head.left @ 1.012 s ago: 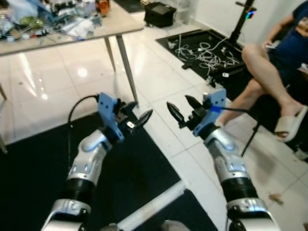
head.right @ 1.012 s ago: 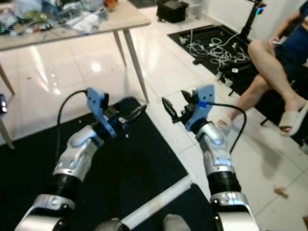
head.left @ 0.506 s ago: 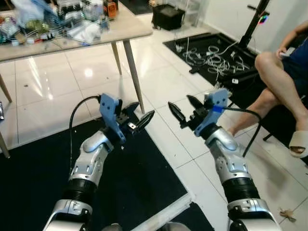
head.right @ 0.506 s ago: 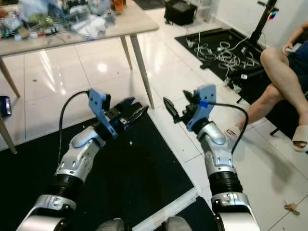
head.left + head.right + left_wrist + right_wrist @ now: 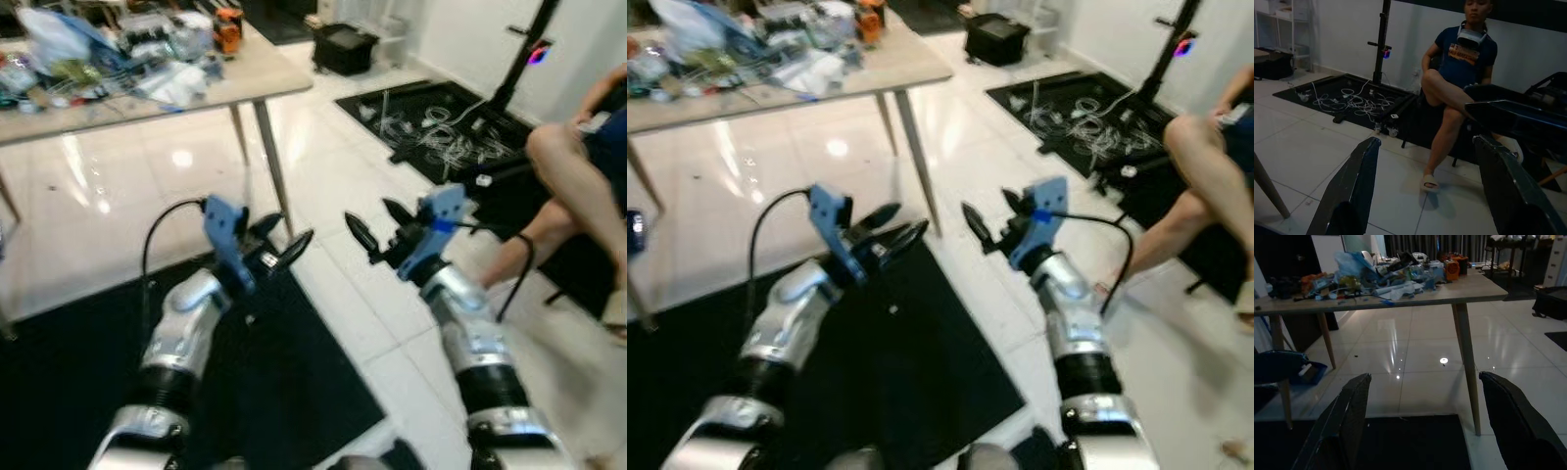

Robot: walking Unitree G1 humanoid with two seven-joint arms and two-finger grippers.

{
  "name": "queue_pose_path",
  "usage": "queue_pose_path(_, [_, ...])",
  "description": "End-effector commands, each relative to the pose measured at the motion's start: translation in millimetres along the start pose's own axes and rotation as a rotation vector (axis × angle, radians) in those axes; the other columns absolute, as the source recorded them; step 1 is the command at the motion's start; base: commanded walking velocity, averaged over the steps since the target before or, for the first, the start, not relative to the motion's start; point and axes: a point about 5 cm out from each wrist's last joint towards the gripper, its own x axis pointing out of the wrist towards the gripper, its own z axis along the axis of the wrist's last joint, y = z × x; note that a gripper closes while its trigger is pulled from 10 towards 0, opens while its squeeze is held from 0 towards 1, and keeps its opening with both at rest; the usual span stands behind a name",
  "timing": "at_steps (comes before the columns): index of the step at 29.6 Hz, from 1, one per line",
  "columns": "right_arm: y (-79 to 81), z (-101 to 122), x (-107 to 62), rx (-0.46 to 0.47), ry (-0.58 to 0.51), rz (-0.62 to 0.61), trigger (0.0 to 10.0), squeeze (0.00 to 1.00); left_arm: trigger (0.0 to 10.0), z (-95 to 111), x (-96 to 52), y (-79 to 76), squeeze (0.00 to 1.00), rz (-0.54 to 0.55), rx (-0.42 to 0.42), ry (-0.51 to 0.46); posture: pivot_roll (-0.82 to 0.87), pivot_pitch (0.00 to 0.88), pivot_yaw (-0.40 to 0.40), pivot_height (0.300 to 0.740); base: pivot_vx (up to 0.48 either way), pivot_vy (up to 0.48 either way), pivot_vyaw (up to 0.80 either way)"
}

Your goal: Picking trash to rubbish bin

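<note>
1. We hold our left gripper (image 5: 284, 245) raised in front of us above the black mat (image 5: 284, 382), its two black fingers spread apart and empty.
2. Our right gripper (image 5: 377, 227) is raised beside it, over the white tile floor (image 5: 333, 166) just off the mat's edge, its fingers likewise spread and holding nothing.
3. Beyond the mat stands a wooden table (image 5: 265, 83) cluttered with bags and wrappers (image 5: 108, 54); we cannot tell which of these is trash.
4. We cannot make out a rubbish bin.
5. To the right of the mat, a seated person's leg (image 5: 558, 186) is near a tangle of white cables (image 5: 441, 122) lying on a second dark mat.
</note>
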Motion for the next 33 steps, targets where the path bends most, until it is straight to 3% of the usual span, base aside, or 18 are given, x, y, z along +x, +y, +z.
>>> queue_pose_path(1, [-3.3,0.0,-1.9,-0.008,0.012,-0.007,10.0,0.00,10.0,-2.2,0.2,0.3,0.00,0.001,-0.004,0.014,-0.09,0.000,-0.022,0.740,0.480,0.000,0.00])
queue_pose_path(17, [-2.1,-1.1,-1.8,-0.018,0.021,0.007,10.0,0.00,10.0,-2.1,0.8,0.3,0.00,0.003,-0.002,0.017,-0.09,0.000,-0.021,0.740,0.480,0.000,0.00])
queue_pose_path(26, [-1.5,-1.8,-2.3,-0.017,0.018,0.010,10.0,0.00,10.0,-2.4,1.5,-0.3,0.00,-0.002,-0.001,0.019,-0.09,0.000,-0.021,0.740,0.480,0.000,0.79])
queue_pose_path(33, [-1.3,-1.0,-2.3,-0.026,0.019,0.014,10.0,0.00,10.0,-1.7,1.2,-0.3,0.00,0.002,-0.001,0.016,-0.09,0.000,-0.023,0.740,0.480,0.000,0.00])
